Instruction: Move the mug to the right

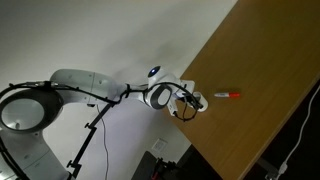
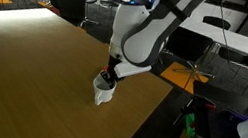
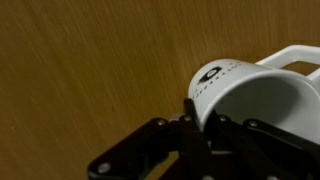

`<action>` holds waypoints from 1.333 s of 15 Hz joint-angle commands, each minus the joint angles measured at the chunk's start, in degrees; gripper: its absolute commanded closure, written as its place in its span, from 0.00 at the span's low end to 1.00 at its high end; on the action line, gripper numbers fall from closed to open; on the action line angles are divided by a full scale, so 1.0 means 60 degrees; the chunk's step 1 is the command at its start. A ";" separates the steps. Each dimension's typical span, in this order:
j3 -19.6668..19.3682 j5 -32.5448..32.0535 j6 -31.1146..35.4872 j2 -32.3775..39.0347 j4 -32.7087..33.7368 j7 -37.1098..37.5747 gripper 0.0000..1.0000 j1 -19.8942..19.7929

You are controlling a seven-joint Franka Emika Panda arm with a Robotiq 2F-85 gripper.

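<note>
The white mug is held in my gripper just over the wooden table near its edge. It also shows in an exterior view, under the gripper. In the wrist view the mug fills the right side, with its handle at the upper right and a dark mark on its wall. My gripper holds the mug's rim from above. In the wrist view the fingers straddle the mug's wall, one outside and one inside, and appear shut on it.
A thin red-and-white pen-like object lies on the wooden table a little way from the mug. The table edge is close to the mug. Office desks and chairs stand beyond the table.
</note>
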 commanded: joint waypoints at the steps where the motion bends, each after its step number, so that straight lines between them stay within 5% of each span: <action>1: -0.0165 0.0341 -0.0269 -0.0365 -0.0613 -0.0446 0.97 -0.0430; 13: -0.1064 0.0237 -0.0363 -0.1202 -0.1699 -0.1184 0.97 -0.1609; 20: -0.1669 -0.0047 -0.0278 -0.1172 -0.1495 -0.1187 0.97 -0.1625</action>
